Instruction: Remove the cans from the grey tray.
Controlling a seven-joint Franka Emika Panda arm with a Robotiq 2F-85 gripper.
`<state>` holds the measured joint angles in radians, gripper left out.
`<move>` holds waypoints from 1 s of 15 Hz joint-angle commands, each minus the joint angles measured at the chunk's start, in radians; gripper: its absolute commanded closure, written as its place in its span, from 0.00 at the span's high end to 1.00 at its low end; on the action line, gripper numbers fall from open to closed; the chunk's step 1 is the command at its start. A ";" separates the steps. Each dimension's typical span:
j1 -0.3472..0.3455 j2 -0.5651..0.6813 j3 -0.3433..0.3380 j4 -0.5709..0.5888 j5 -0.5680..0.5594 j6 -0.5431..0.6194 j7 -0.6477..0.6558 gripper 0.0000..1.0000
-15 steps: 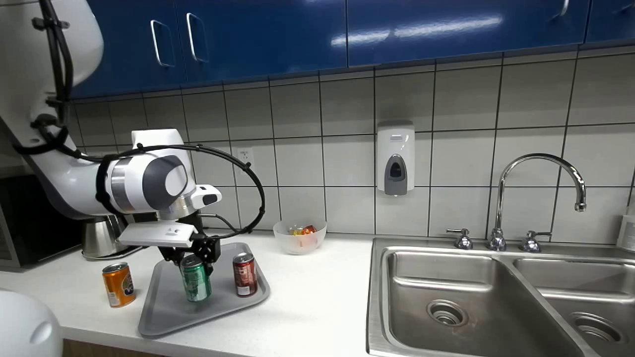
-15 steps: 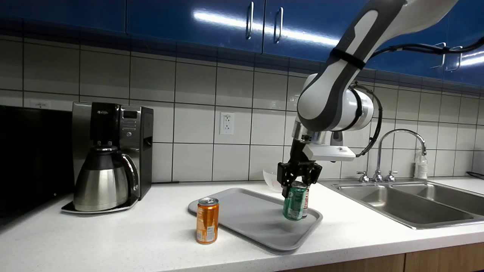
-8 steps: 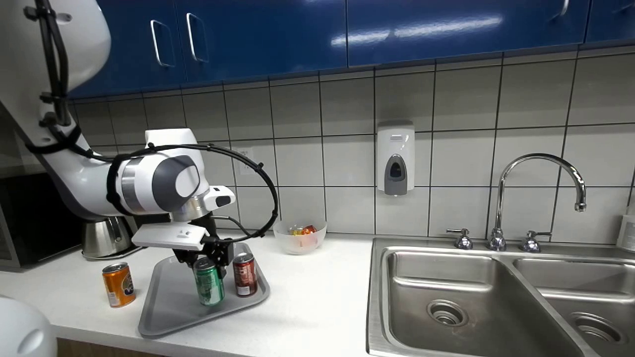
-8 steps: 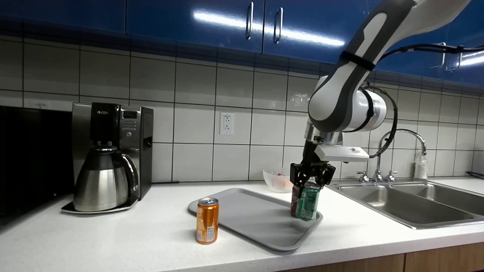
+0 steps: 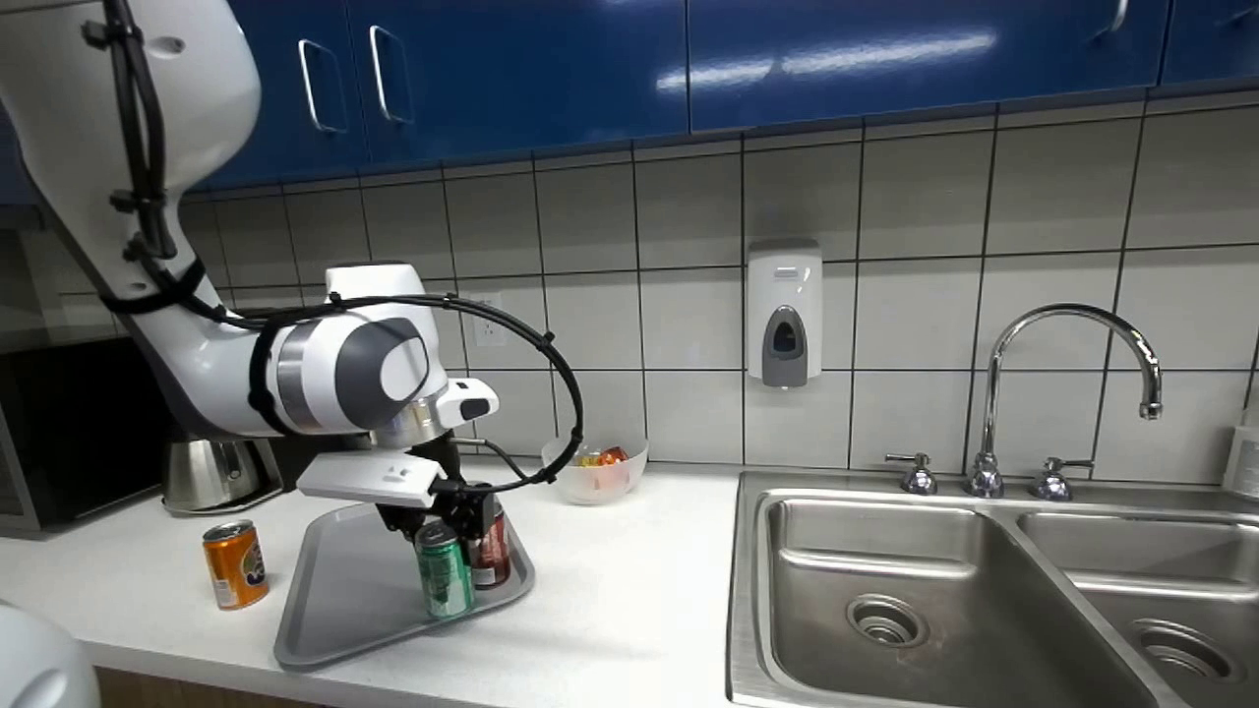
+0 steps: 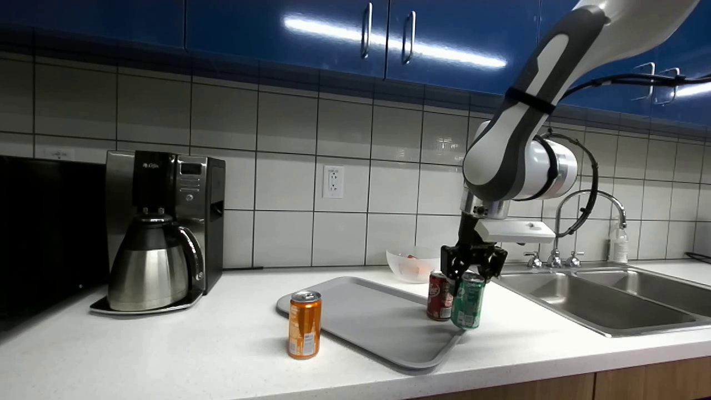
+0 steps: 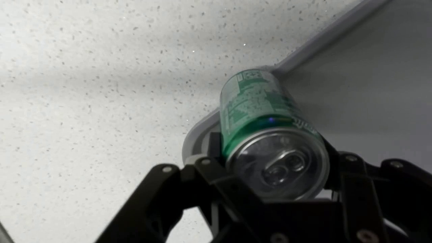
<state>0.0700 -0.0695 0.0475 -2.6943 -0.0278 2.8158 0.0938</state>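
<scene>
Fingers [image 7: 214, 145] spread only as wide as green can [image 7: 268, 135], gripping its sides, mid-frame in wrist view; can's base overlaps rim of grey tray [image 7: 324, 37], cannot tell whether touching; red can [image 6: 439, 300] upright on tray just beside; orange can [image 6: 305, 325] upright on bench [image 6: 183, 355], left of tray in both exterior views; at lower centre of exterior view, bench runs wide between tray and sink [image 5: 749, 590].

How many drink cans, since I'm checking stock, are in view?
3: orange can on the counter, green can held in the tool, red can on the grey tray.
</scene>
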 commanded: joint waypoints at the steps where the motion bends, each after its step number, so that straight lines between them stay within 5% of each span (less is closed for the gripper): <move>1: -0.037 0.034 -0.021 0.034 -0.033 0.005 -0.022 0.38; 15: -0.079 0.044 -0.086 0.042 -0.150 -0.017 0.030 0.38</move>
<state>0.0124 0.0025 -0.0326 -2.6421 -0.1199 2.8166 0.0924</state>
